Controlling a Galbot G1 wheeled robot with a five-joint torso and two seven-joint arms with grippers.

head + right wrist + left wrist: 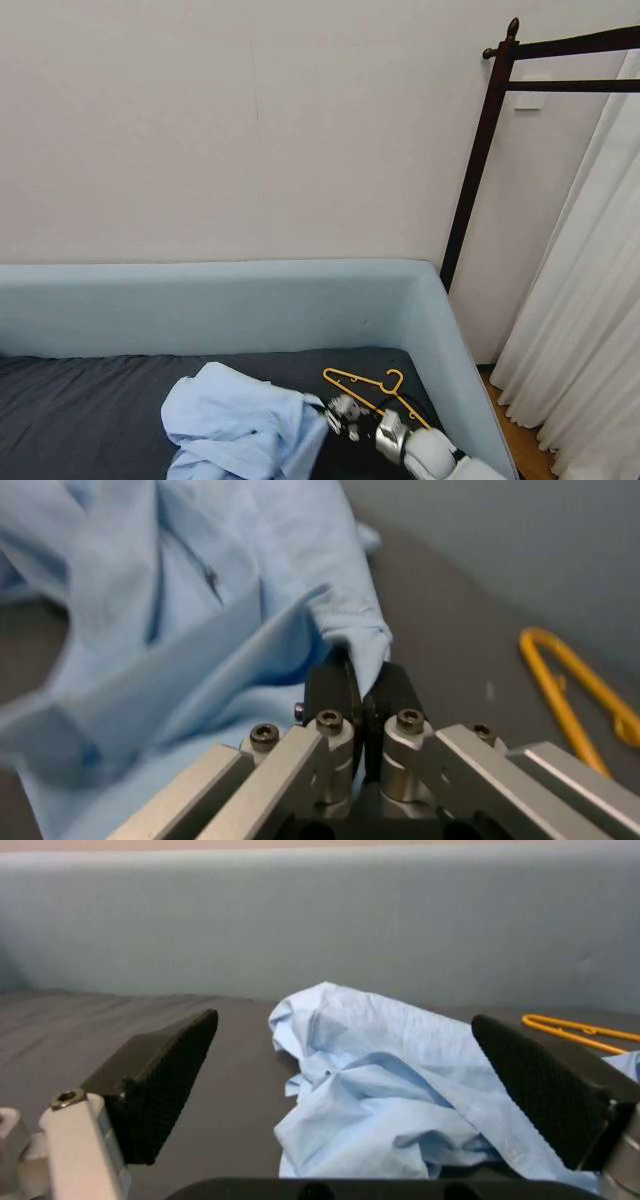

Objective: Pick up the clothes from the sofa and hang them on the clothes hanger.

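While right tool pinches shirt, hanger lies flat — hook toward backrest.

The right gripper is pinching a fold of a light blue shirt, its two black fingers pressing together with the cloth caught between them. The rest of the shirt is spreading out crumpled ahead of the fingertips and off to one side of them. On the gripper's other side, apart from it and from the shirt, an orange hanger is lying flat on the dark seat cushion. Beyond the hanger, the pale blue sofa back is rising from the cushion.
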